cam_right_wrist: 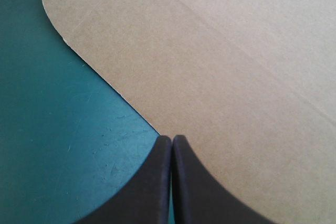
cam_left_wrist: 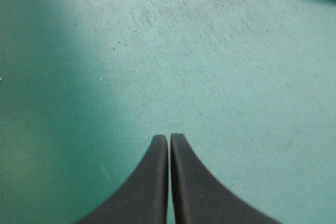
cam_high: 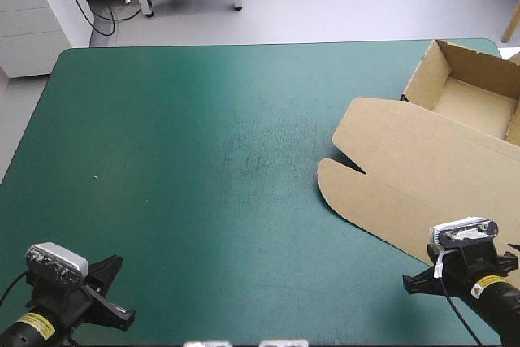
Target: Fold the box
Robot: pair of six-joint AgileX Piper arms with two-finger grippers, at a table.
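Showing one open box and two closed end effectors.

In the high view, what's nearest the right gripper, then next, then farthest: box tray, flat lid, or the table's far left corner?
1. flat lid, by the right gripper
2. tray, far right
3. table's far left corner, opposite
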